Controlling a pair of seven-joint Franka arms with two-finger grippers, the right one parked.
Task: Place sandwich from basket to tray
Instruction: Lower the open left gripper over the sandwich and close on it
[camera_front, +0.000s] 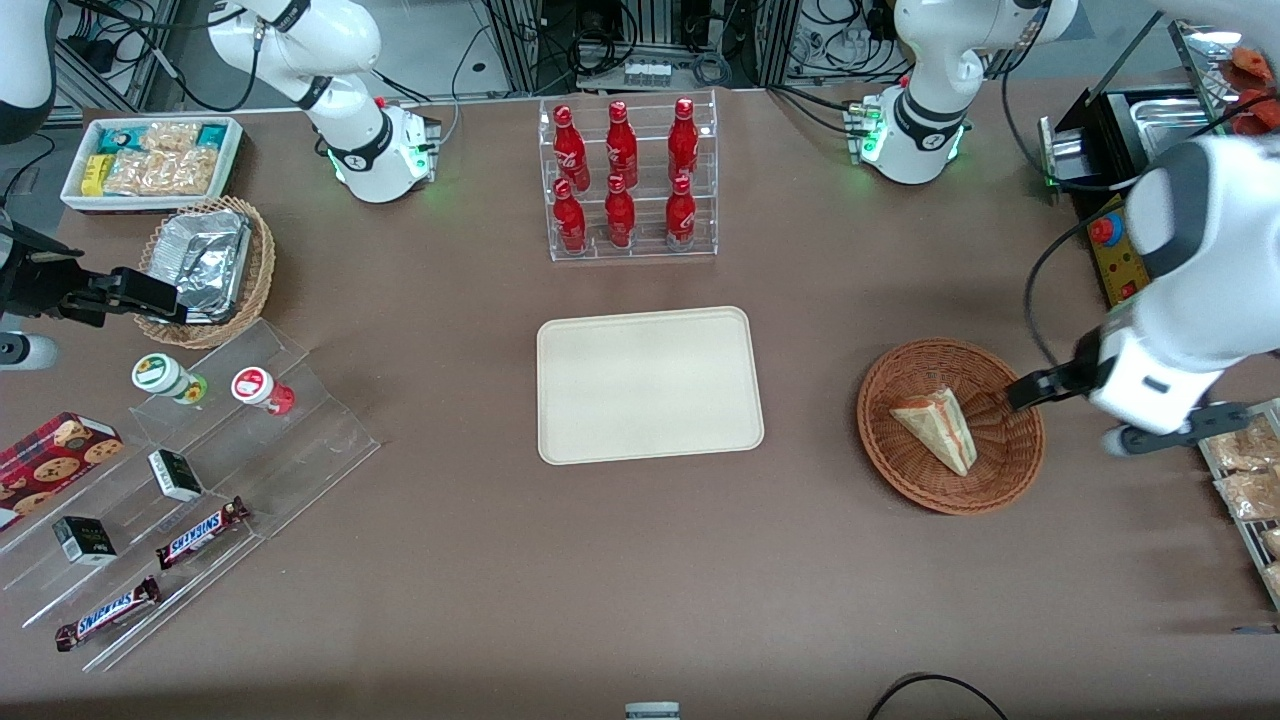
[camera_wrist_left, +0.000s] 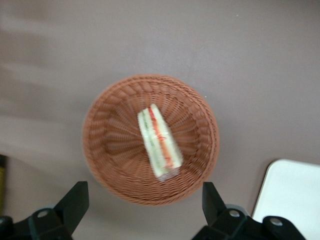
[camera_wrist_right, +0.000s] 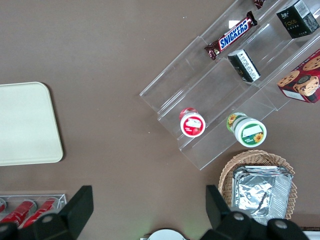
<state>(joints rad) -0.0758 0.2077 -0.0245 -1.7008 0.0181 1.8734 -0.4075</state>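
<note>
Hovering wide-open over the basket (camera_wrist_left: 107, 150) — claw (camera_wrist_left: 145, 212) above the sandwich (camera_wrist_left: 160, 142), nothing between.

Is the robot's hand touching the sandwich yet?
Apart. In the left wrist view the gripper has its jaws open, and the sandwich lies alone in the basket, with wicker showing between it and both fingers.

tray (camera_wrist_right: 25, 125) | acrylic stand (camera_wrist_right: 235, 85): Snickers bar (camera_wrist_right: 232, 35), two cups | foil container (camera_wrist_right: 260, 192) in tan basket (camera_wrist_right: 227, 182)
</note>
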